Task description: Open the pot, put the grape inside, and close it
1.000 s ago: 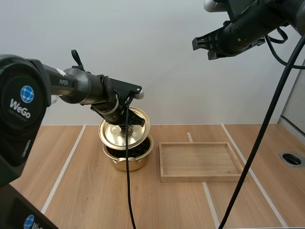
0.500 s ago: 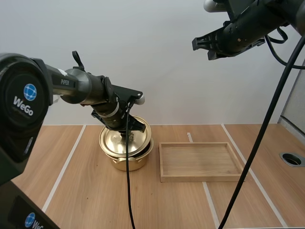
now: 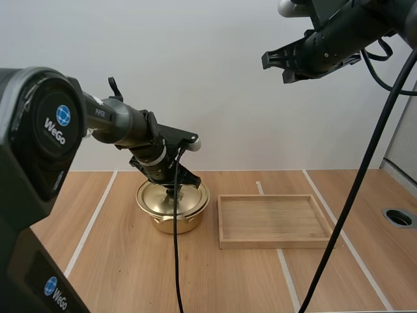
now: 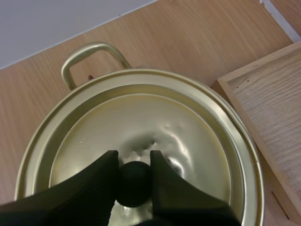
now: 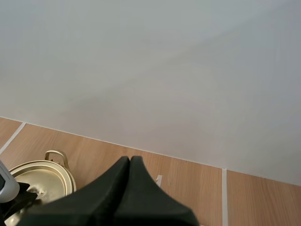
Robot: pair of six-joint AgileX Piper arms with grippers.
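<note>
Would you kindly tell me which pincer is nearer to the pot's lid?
Left. The left pincer grips the black knob of the lid, which sits on the pot. The right pincer hangs shut, high above the table, far from the lid.

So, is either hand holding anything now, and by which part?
The left hand pinches the lid by its black knob; the lid sits on the pot. The right hand holds nothing.

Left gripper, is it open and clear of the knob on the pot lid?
No, the left gripper has its tips pinching the black knob of the lid, which sits on the pot.
</note>
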